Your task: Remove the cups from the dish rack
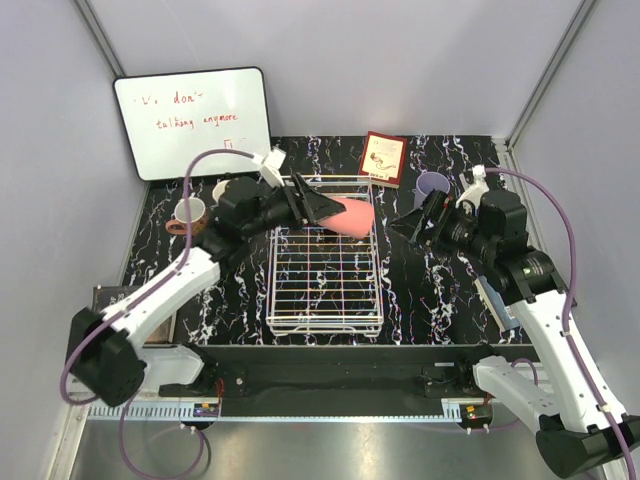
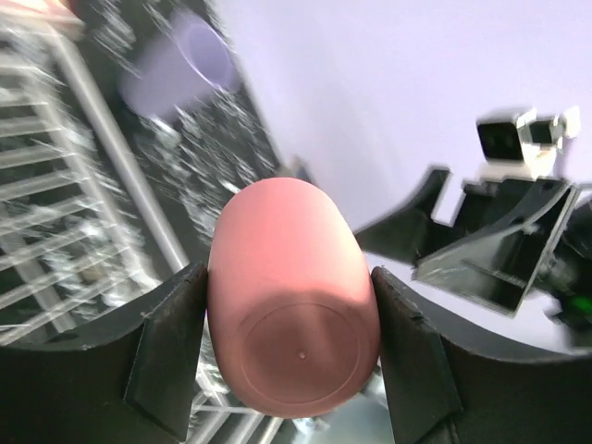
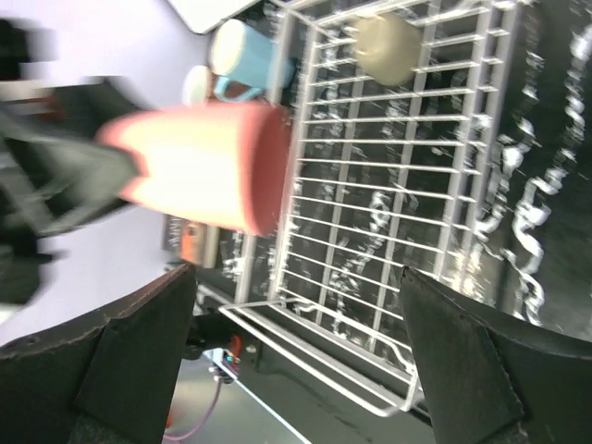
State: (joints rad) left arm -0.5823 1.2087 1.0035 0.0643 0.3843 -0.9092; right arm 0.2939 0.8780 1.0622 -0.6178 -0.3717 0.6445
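My left gripper (image 1: 333, 211) is shut on the salmon cup (image 1: 356, 217) and holds it on its side above the far right part of the white wire dish rack (image 1: 325, 300). In the left wrist view the cup's base (image 2: 294, 347) fills the gap between the fingers (image 2: 166, 356). My right gripper (image 1: 408, 226) is open and empty, just right of the cup and facing it. In the right wrist view the cup (image 3: 208, 166) hangs over the rack (image 3: 388, 213). A grey-beige cup (image 3: 388, 44) sits in the rack's far corner. The lavender tumbler (image 1: 432, 186) stands right of the rack. No dark blue cup shows.
A light blue mug (image 3: 242, 51) and a brown mug (image 1: 187, 213) stand on the table left of the rack. A whiteboard (image 1: 190, 122) leans at the back left. A red booklet (image 1: 384, 158) stands behind the rack. Grey walls enclose the table.
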